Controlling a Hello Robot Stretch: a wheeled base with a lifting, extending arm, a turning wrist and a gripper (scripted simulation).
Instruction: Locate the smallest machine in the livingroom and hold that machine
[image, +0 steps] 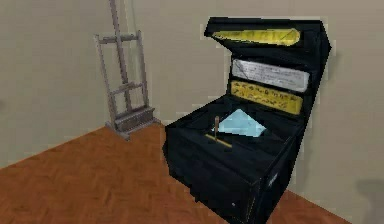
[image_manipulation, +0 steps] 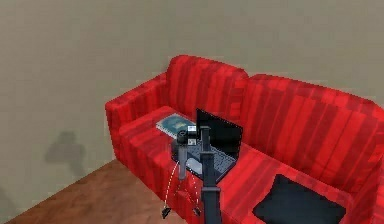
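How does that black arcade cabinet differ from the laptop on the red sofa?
The arcade cabinet stands on the wooden floor; the laptop rests on the sofa seat. The arcade cabinet is a bulky box with yellow panels; the laptop is a thin slab with its lid raised. Both are mostly black.

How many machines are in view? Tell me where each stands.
2: an arcade cabinet right of the easel; an open laptop on the red sofa. Others may be hidden.
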